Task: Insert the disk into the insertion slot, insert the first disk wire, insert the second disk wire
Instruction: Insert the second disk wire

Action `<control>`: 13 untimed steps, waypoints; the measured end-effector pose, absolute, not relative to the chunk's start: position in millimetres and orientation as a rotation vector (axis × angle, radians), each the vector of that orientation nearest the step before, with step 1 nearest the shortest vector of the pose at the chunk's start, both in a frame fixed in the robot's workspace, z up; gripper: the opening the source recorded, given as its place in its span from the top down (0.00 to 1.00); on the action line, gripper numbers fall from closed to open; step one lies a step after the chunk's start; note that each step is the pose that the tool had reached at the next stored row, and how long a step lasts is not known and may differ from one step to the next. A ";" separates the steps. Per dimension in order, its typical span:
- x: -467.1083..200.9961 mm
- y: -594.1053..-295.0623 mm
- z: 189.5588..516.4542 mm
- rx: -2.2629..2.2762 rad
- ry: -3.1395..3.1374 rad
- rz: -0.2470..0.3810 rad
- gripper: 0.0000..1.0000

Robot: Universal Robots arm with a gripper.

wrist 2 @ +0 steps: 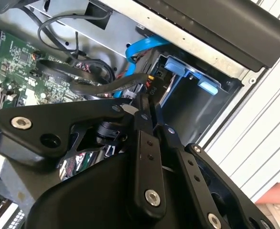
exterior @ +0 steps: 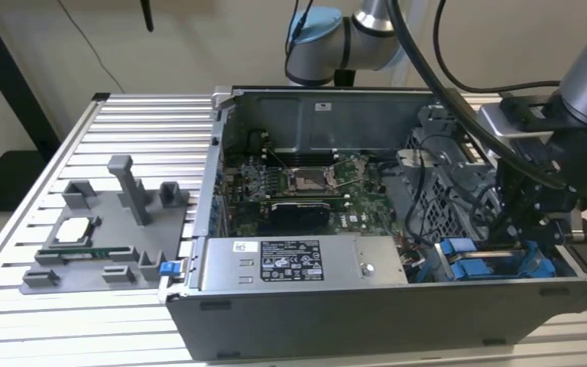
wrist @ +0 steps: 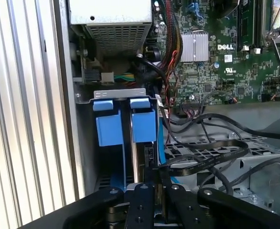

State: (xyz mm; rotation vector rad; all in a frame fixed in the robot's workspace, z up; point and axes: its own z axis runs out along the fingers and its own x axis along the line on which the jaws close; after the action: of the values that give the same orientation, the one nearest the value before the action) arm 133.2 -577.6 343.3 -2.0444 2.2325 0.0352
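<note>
Inside, the insertion slot (wrist: 125,143) holds the disk (wrist: 144,125) upright.

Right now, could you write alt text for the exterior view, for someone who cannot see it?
A robot arm's gripper reaches into an open computer case at the blue-tabbed insertion slot. A grey power-supply box lies beside it, the motherboard behind.

Disk (wrist: 143,125) already sitting edge-up in the insertion slot (exterior: 497,260), blue carrier tabs poking out the top. Slot's a grey metal bay in the case's front corner, at the exterior view's right, beside the power-supply end.
</note>
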 end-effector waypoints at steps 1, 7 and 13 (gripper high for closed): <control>133.2 -577.4 343.1 -2.044 2.233 0.035 1.00; 133.2 -576.2 341.5 -2.046 2.233 0.027 1.00; 133.1 -575.8 339.0 -2.044 2.232 0.023 1.00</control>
State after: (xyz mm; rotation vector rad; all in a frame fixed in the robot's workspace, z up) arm 133.1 -575.8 339.0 -2.0443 2.2319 0.0227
